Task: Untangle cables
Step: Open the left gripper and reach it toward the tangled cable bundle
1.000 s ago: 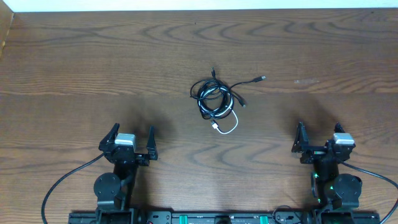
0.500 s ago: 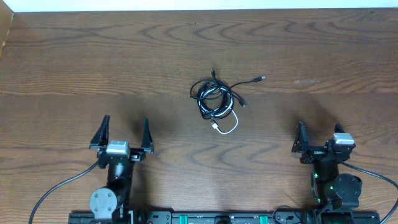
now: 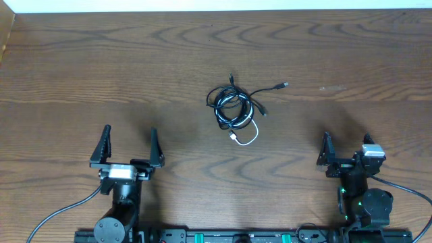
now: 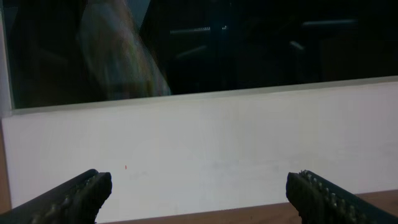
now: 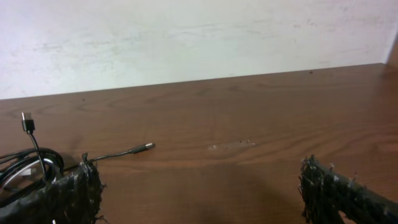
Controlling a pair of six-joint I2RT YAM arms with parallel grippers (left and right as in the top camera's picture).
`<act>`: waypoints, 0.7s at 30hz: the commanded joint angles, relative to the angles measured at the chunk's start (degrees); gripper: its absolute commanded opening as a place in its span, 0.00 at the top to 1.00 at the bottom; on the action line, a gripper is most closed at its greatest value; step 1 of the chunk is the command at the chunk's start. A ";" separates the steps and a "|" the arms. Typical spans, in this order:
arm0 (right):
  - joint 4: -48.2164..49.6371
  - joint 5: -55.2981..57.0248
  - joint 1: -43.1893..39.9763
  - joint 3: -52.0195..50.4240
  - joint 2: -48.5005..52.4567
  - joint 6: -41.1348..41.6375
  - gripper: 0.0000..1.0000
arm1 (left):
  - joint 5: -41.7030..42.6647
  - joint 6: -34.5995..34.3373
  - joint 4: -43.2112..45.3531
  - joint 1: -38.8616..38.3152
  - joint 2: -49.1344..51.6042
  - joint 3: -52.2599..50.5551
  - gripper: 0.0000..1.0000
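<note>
Your cables lie in one knotted pile mid table, black ones & a white one looped together, so no cord is pulled free yet. Your left gripper & right gripper are both wide open w/ nothing in them, the left one raised & the right one low by your edge, both well apart from the pile, prob so they don't bump it. The left one's cam tips up at the wall and can't see the pile; the right cam sees just its edge.

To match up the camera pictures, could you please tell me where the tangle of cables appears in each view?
Overhead: the cables lie tangled near the picture's middle.
Left wrist: not in it; only wall and a dark window show.
Right wrist: low at the left edge, cut off by the frame.
Shared landmark: the white wall along the table's far edge.
</note>
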 commanded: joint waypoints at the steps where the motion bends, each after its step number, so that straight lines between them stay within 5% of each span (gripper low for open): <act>1: -0.17 0.48 -0.39 -0.07 -0.20 0.85 0.01 | 0.04 -0.26 1.64 -0.02 -0.35 2.69 0.03; 13: -0.17 0.48 -0.39 -0.07 -0.20 0.85 0.01 | -2.69 -0.28 3.32 -0.02 3.48 9.07 0.03; 21: -0.17 0.48 -0.39 -0.07 -0.20 0.85 0.01 | -2.05 -0.57 0.92 -0.02 16.76 19.17 0.03</act>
